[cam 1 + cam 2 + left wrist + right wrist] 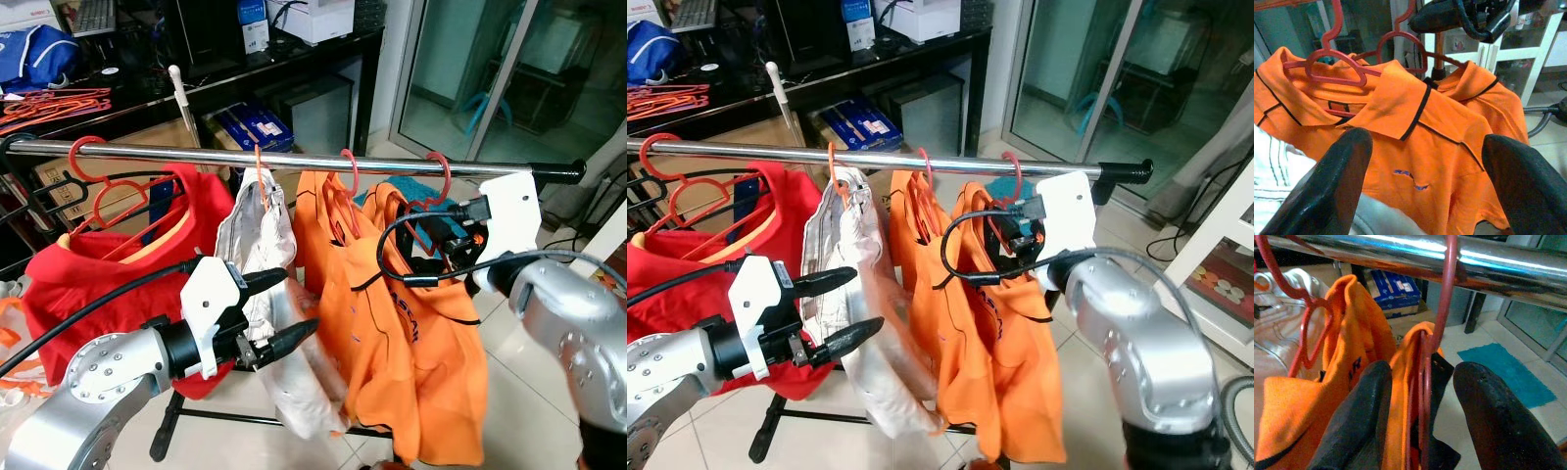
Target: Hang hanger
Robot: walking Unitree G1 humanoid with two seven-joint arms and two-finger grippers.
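Closest in, the left gripper (279, 311) hangs with its jaws spread and empty, just in front of the white garment (263, 284) on the rack. Over to the right gripper (1420, 416): its jaws stand apart around the neck of the red hanger (1442, 308), not clamped on it. That hanger, carrying an orange polo shirt (436, 343), has its hook already over the chrome rail (294, 160), beside another orange shirt (328, 245) and a red shirt (83, 274). By my reading the hanging is as good as done; the next move calls for the right arm to back straight out without snagging the hook. Further back, a blue box (252, 125) sits under the dark tabletop (294, 54); contents unclear.
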